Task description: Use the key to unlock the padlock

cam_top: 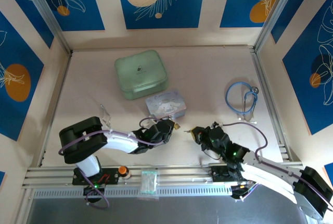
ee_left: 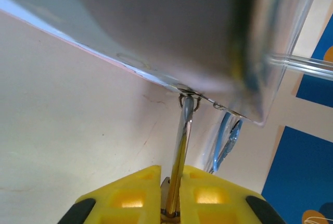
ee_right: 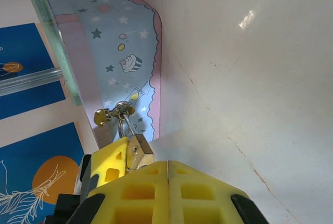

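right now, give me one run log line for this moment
phase: at lock | left gripper: shut on padlock | padlock: hung on clasp of tin | right gripper: shut, tip near padlock

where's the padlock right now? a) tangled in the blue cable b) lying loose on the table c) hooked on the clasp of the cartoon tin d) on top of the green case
c: in the right wrist view the padlock has its silver shackle looped through the clasp at the edge of the tin.
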